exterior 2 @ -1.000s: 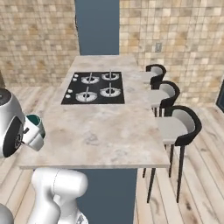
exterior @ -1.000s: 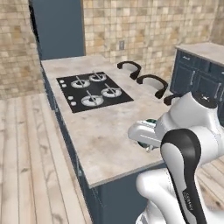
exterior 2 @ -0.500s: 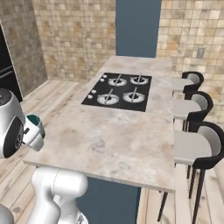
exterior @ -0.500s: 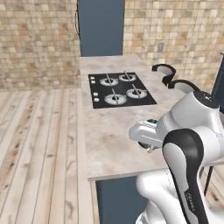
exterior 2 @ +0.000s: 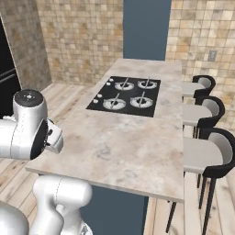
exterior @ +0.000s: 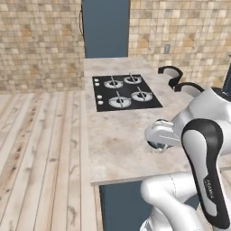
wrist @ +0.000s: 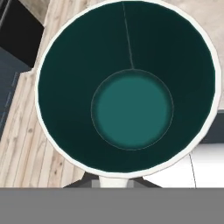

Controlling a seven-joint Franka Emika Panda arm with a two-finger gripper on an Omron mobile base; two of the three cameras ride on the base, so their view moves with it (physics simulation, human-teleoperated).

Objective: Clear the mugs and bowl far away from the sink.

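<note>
A teal mug [wrist: 131,109] with a white rim faces the hand view mouth-on, its dark inside and lighter round bottom plain to see. My gripper [wrist: 113,181] is shut on it, the fingertips hidden behind the rim. In the left base view the gripper [exterior: 157,137] holds the mug [exterior: 156,145] low over the near part of the beige marble counter [exterior: 117,135], close in front of my body. From the right base side the hand [exterior 2: 54,137] hangs at the counter's near left corner. The bowl and the sink are out of view.
A black stovetop [exterior: 126,91] with several burners lies farther along the counter [exterior 2: 128,147]. Black stools [exterior 2: 206,151] line the counter's right side. A dark blue column [exterior: 106,27] stands at the far end. Wooden floor [exterior: 40,149] runs along the left.
The whole picture has shifted, so the base has moved; the stovetop counter now lies more squarely ahead. The mug stays held but has moved a little to the right before my body.
</note>
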